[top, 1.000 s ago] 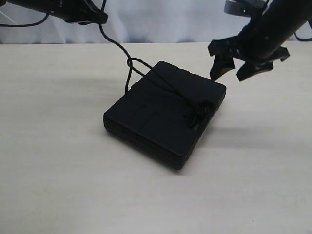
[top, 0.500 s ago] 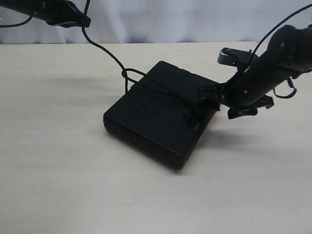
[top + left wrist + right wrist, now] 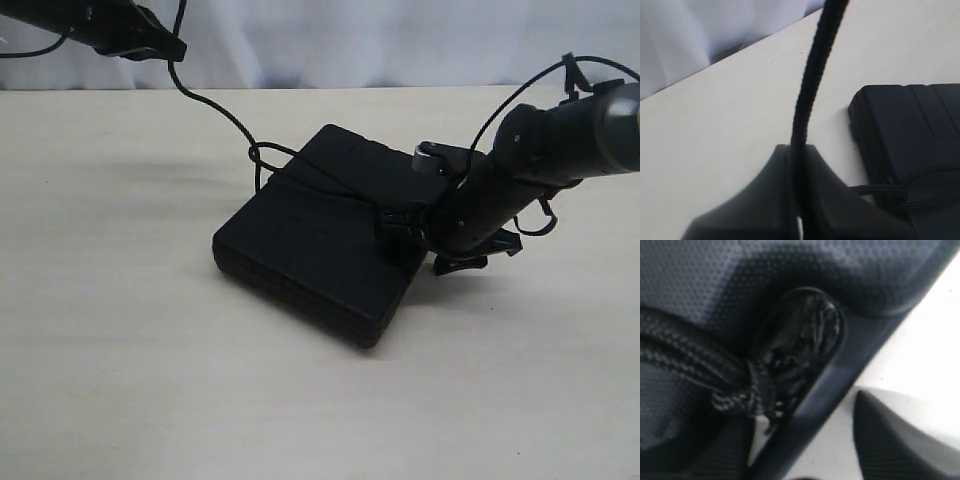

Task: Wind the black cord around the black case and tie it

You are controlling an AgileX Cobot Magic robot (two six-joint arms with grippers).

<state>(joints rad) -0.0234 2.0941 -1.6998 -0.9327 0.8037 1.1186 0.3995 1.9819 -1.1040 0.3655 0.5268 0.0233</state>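
Observation:
The black case (image 3: 320, 235) lies flat in the middle of the table. The black cord (image 3: 215, 108) runs from my left gripper (image 3: 165, 47) down to a loop beside the case's far corner. From there it crosses the lid to a frayed knot (image 3: 790, 365) in the handle slot. The left gripper (image 3: 797, 150) is shut on the cord (image 3: 810, 90), held high at the back left, with the case (image 3: 910, 130) below it. My right gripper (image 3: 425, 243) is low at the case's handle edge. Its jaws stand open, straddling the handle bar (image 3: 840, 385); one finger (image 3: 900, 440) rests on the table outside.
The pale table (image 3: 120, 350) stretches all round the case. A white curtain (image 3: 350, 40) hangs along the back edge. The right arm's thin glossy cable (image 3: 510, 100) arcs above its wrist.
My right gripper has dropped from above the case's right corner down to the handle edge, its jaws narrowing slightly. The left gripper shifted left with the cord, then held still.

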